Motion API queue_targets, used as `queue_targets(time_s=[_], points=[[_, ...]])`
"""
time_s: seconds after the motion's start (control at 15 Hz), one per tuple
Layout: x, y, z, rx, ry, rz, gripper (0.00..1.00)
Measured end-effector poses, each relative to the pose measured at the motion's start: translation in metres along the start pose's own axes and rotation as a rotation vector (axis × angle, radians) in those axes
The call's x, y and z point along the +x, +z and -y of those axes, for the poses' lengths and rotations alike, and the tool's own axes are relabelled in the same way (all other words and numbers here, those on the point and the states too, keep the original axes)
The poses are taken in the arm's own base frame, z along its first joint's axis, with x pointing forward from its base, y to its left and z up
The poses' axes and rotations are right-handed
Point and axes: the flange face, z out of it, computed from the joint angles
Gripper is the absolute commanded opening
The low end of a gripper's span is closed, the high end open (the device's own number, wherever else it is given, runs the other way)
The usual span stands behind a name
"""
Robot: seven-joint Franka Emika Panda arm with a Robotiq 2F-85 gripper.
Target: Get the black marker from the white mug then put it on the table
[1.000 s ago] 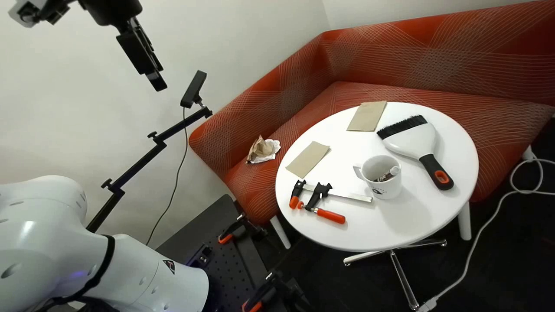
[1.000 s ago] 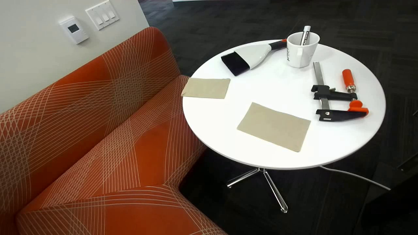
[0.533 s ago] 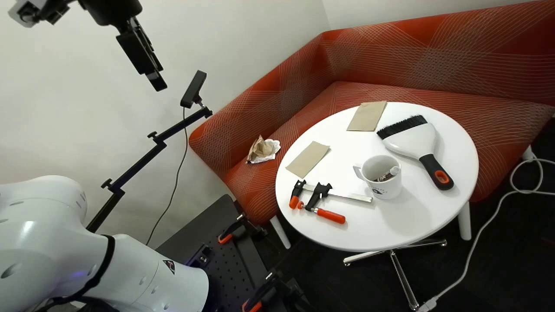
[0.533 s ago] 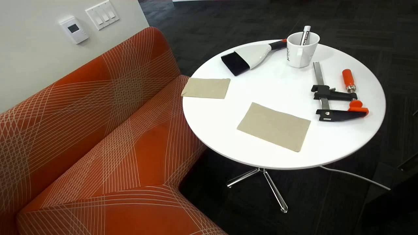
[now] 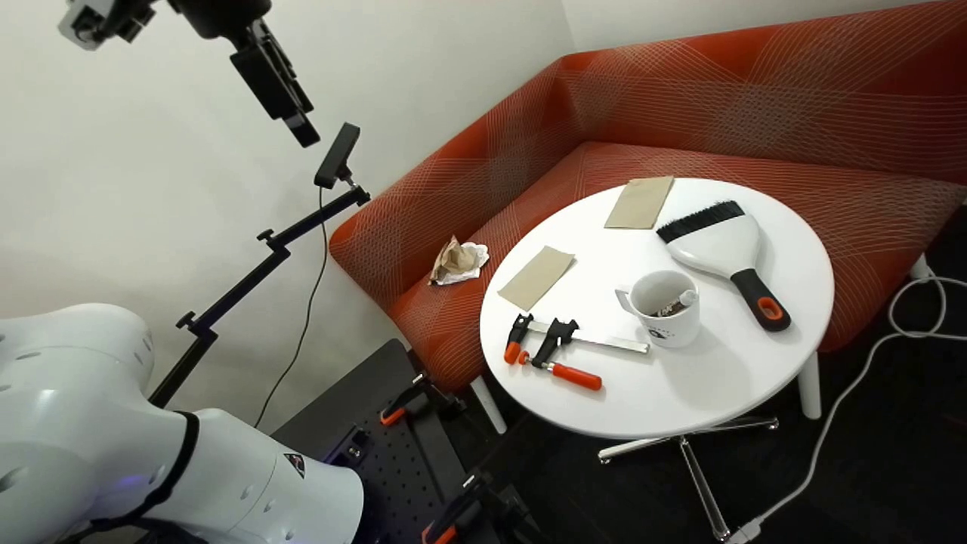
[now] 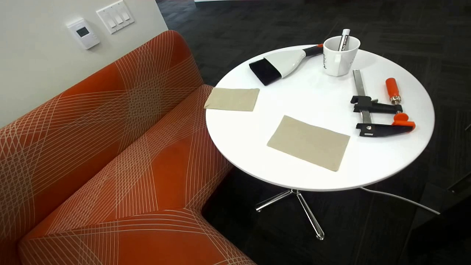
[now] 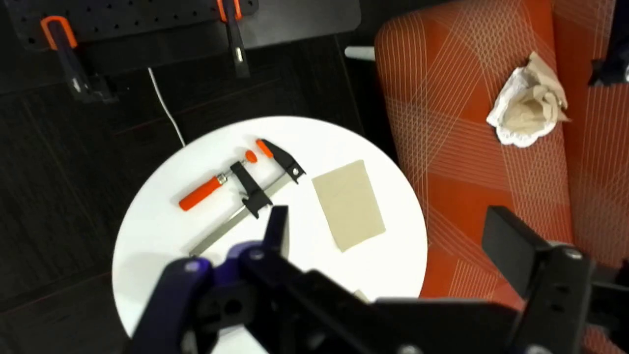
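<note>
The white mug point(image 5: 675, 331) stands upright on the round white table point(image 5: 702, 389). The mug point(image 6: 337, 64) and the table point(image 6: 239, 127) show in both exterior views. A marker point(image 5: 678, 304) leans inside the mug, its white end above the rim; the barrel carries dark print, and this marker point(image 6: 344, 40) looks more white than black. My gripper point(image 5: 304, 133) hangs high, well away from the mug. In the wrist view the gripper point(image 7: 388, 216) is wide open with nothing between its fingers. The mug and marker cannot be made out in the wrist view.
A red-and-black clamp point(image 5: 578, 375) lies beside the mug. A white brush with a black handle point(image 5: 721, 245) lies on its other side. Two brown napkins point(image 5: 537, 278) lie on the table. The red sofa point(image 5: 755, 162) borders it. A black camera stand point(image 5: 279, 253) rises near the arm.
In an exterior view my gripper has moved right and slightly up since half a second ago. The mug, marker and table objects have not moved.
</note>
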Motion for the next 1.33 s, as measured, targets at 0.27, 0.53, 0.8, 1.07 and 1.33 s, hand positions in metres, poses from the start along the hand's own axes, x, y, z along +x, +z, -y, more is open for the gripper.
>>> queue_targets(time_s=[0.27,0.53,0.8,1.07,1.33], points=[[0.050,0.013,-0.007,0.017,0.173,-0.160,1.00],[0.101,0.038,-0.033,0.007,0.367,-0.263,1.00],[0.136,0.073,-0.059,-0.058,0.561,-0.340,1.00],[0.153,0.106,-0.082,-0.155,0.755,-0.394,1.00],[0.162,0.136,-0.097,-0.237,0.907,-0.419,1.00]])
